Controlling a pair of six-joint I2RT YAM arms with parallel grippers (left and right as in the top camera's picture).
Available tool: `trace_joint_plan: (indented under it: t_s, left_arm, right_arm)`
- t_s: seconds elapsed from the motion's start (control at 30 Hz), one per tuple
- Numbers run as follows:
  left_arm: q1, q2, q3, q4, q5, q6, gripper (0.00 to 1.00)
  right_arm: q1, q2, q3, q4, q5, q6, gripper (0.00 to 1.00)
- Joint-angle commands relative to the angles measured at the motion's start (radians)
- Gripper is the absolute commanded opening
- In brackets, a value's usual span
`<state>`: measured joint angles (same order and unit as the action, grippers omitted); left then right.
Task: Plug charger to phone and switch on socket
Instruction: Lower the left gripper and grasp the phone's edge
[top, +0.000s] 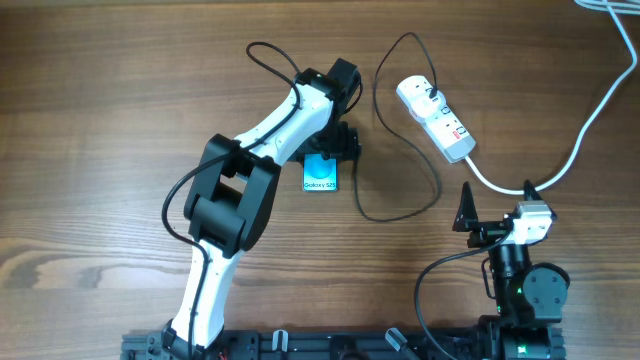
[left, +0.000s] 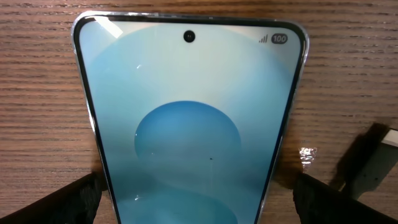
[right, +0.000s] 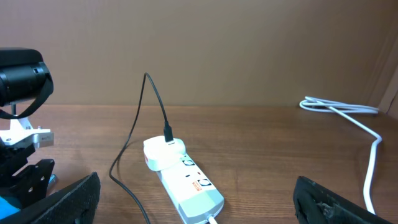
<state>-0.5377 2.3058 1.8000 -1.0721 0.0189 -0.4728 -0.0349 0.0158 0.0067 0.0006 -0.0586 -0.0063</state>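
Looking down from overhead, what takes up the most room? (Ana)

The wooden table (top: 90, 120), edge to edge. Next is the left arm (top: 260, 140), white and black, slanting from the bottom edge up to the centre. (Ben)

And its gripper? (Ana)

The left gripper (left: 199, 205) is spread wide. In its wrist view one dark finger sits in each bottom corner, with the phone (left: 193, 124) between them. I cannot tell whether they touch it. (Ben)

The other arm? (Ana)

The right arm (top: 520, 270) is folded in the lower right corner. The right gripper (right: 202, 199) is also fully released with nothing in it, and it faces the power strip (right: 186, 183) without reaching it. (Ben)

Where is the strip? (Ana)

Upper right of centre in the overhead view, lying diagonally. Its thick white cord (top: 590, 110) curves off to the top right corner. A white plug (top: 412, 93) sits in the strip's upper-left end. (Ben)

And the charger cable? (Ana)

The charger cable (top: 400, 215) is thin and black. It loops up from the plug, then sweeps down and round towards the phone. (Ben)

The phone itself? (Ana)

It is at the centre of the frame, flat and screen up, lit teal, with "Galaxy" along its lower edge. A black connector tip (left: 373, 165) lies on the wood just to its right, apart from it. (Ben)
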Motion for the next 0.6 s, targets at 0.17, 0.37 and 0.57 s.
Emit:
trace_joint_plan:
  t_s: [0.17, 0.37, 0.57]
  left_arm:
    - [-0.001, 0.069, -0.018, -0.024, 0.018, 0.019, 1.00]
    - [-0.001, 0.069, -0.018, -0.024, 0.018, 0.024, 1.00]
    - [0.001, 0.069, -0.018, -0.023, 0.018, 0.023, 0.95]
  right_arm:
    - [-0.006, -0.006, -0.002, 0.002, 0.013, -0.017, 1.00]
    - [-0.006, -0.006, -0.002, 0.002, 0.013, -0.017, 1.00]
    - [-0.006, -0.006, -0.002, 0.002, 0.013, -0.017, 1.00]
